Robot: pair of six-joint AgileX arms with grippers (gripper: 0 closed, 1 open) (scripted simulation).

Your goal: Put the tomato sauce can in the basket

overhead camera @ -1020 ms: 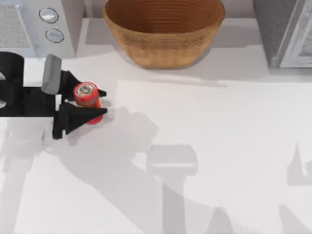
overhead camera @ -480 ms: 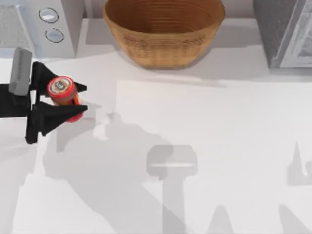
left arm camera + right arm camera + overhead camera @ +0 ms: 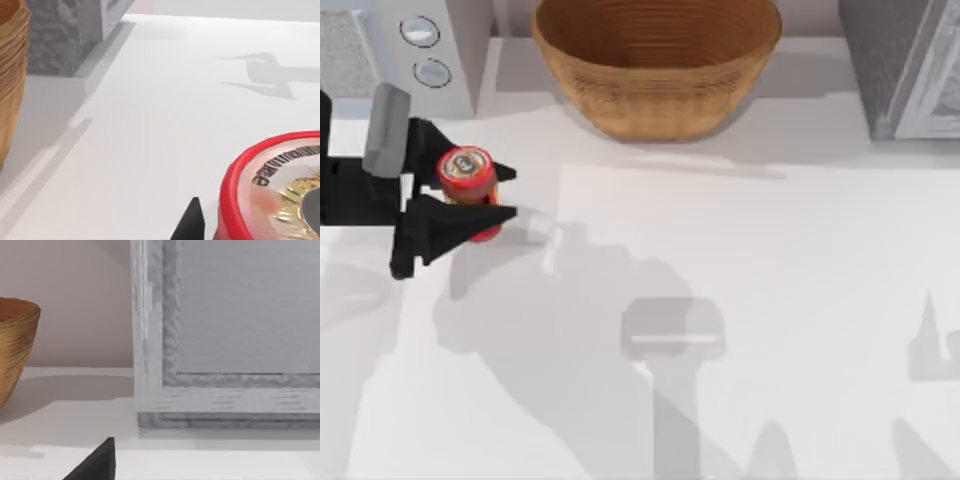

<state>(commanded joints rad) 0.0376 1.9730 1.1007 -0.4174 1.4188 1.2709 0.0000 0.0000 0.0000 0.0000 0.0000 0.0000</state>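
At the table's left, my left gripper clamps the tomato sauce can, black fingers pressed to its red sides. The can shows a red rim and gold-printed lid. Beyond it, a grey appliance with two dials stands far left; the wicker basket sits far centre, well apart.

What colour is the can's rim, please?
Red, around a pale printed lid on the can; clearest in the left wrist view.
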